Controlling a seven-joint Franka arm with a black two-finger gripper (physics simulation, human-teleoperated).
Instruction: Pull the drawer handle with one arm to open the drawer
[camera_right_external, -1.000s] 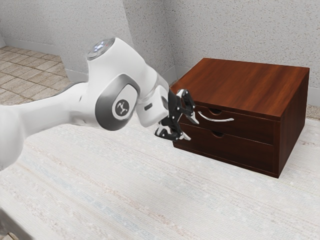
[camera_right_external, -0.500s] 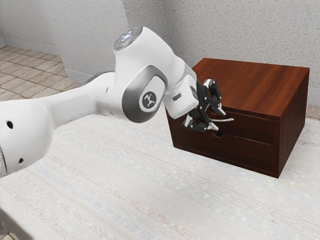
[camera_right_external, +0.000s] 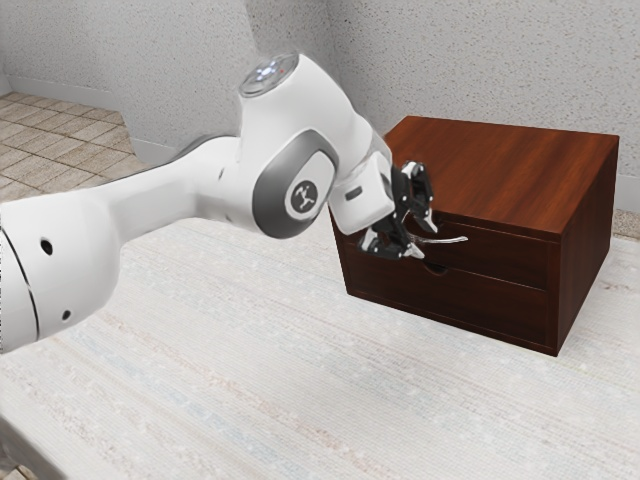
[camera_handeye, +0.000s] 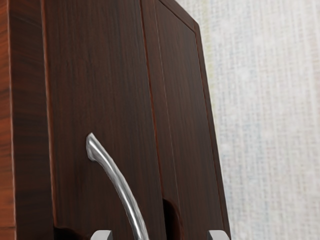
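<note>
Change: since a second ago the gripper (camera_right_external: 418, 238) has travelled from the front corner of the cabinet (camera_right_external: 500, 170) along its face to the handle; over the last half second it has barely shifted.
Gripper: level with the cabinet's upper drawer (camera_right_external: 505, 252), at the handle's end nearer the arm.
Fingers: spread, one above and one below the bar; in the wrist view both fingertips (camera_handeye: 101, 234) stand clear on either side of the handle (camera_handeye: 117, 182), neither pressing it.
Handle: a curved silver bar (camera_right_external: 452, 239) fixed on the cabinet's upper drawer front (camera_handeye: 100, 75), running from between the fingers toward the cabinet's far side.
Upper drawer: its front looks level with the lower drawer front (camera_handeye: 185, 125); no gap is visible.
Lower drawer: directly beneath (camera_right_external: 480, 295), with a dark finger notch (camera_right_external: 435, 268) in its top edge just under the gripper.
Arm: the white arm (camera_right_external: 200, 200) covers the cabinet's front corner in the exterior view.
Surroundings: a pale textured surface (camera_right_external: 300, 380) under the cabinet, a grey wall (camera_right_external: 500, 60) behind it, a tiled floor (camera_right_external: 50, 150) well apart from it, beyond the arm.
</note>
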